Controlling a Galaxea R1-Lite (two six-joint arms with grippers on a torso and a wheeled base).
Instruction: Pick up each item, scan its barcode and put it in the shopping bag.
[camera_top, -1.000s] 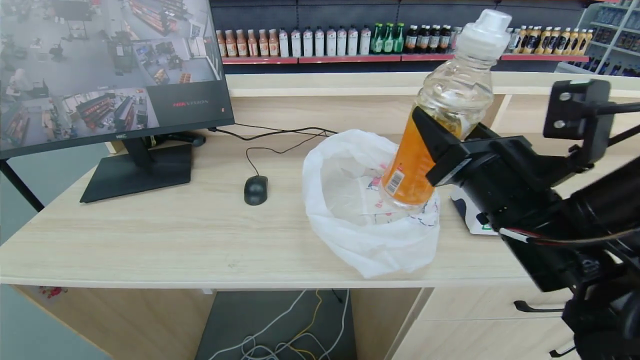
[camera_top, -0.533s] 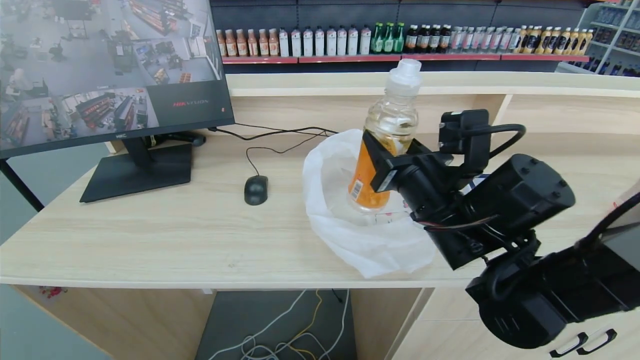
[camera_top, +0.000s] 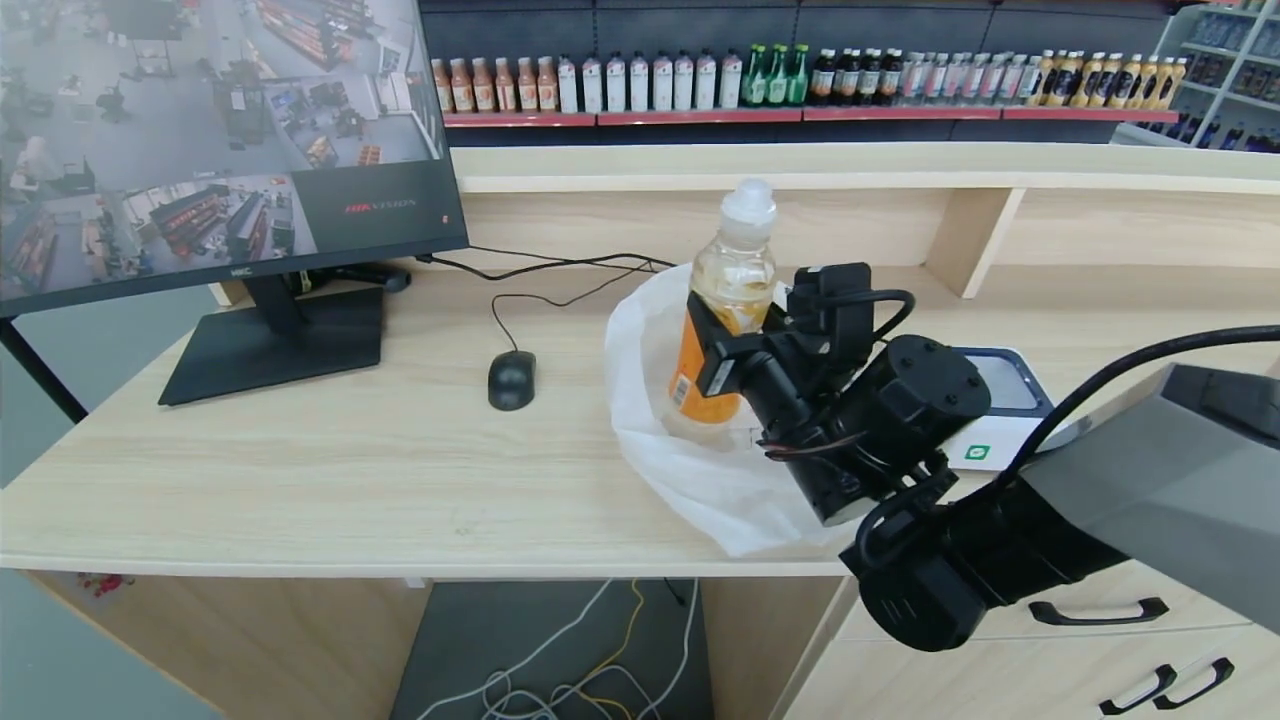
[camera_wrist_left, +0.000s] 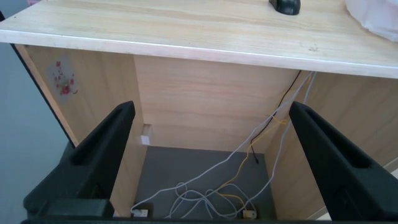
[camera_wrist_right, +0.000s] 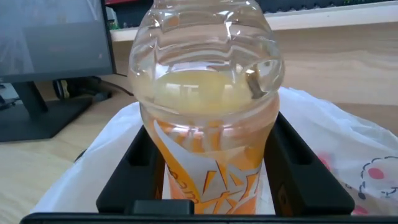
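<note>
The left claw (camera_wrist_left: 211, 118) hangs released, jaws wide apart, in front of and above the front edge of the worktop (camera_top: 350, 470), facing the recess where cables (camera_wrist_left: 211, 193) trail down. On the worktop's far left a monitor (camera_top: 200, 150) stands on its flat base, and in front of it a broad bare stretch of wood runs to the front edge. A black mouse (camera_top: 512, 380) lies right of the base, well apart from the edge, with its cord leading back toward the monitor.

Just right of the mouse sits the white shopping bag (camera_top: 660, 450), its mouth open upward and its lower folds spilling to the worktop's front edge. The bottle (camera_top: 728, 290), orange-labelled with a white cap, stands nearly upright with its lower end inside the bag's mouth; whether it touches the bottom cannot be told. The right claw (camera_top: 730, 345) grasps it around the label, one finger on each side. Right of the bag a white scanner (camera_top: 1000, 390) rests on the worktop, partly behind the arm.
</note>
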